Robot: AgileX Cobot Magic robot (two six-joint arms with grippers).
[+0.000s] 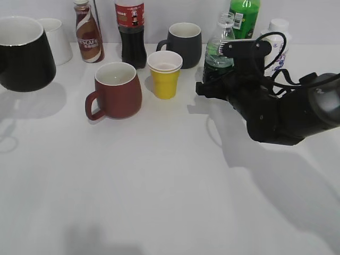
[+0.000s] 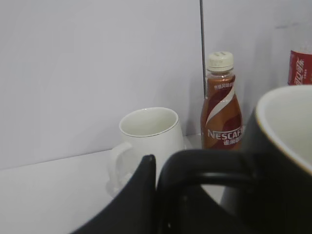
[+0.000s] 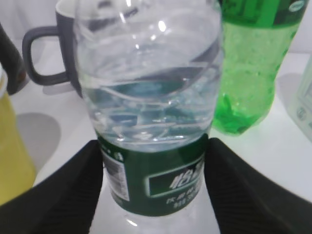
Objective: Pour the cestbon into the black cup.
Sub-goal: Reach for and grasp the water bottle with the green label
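Note:
The cestbon [image 1: 219,50] stands upright at the back right, between the dark grey mug and the green soda bottle. My right gripper [image 1: 210,85] is shut on it, one finger on each side of its dark green label. In the right wrist view the gripper [image 3: 153,161] holds the cestbon [image 3: 151,97], which has water in it. The black cup [image 1: 24,58] is at the far left edge, its white inside showing. In the left wrist view my left gripper [image 2: 158,170] is shut on the black cup's [image 2: 253,146] loop handle. The left arm is out of the exterior view.
A brown-red mug [image 1: 114,90] and a yellow paper cup [image 1: 164,74] stand mid-table. Along the back are a white mug [image 1: 56,40], a Nescafe bottle [image 1: 87,32], a cola bottle [image 1: 131,32], a dark grey mug [image 1: 183,42], a green soda bottle [image 1: 243,16] and a white bottle [image 1: 277,42].

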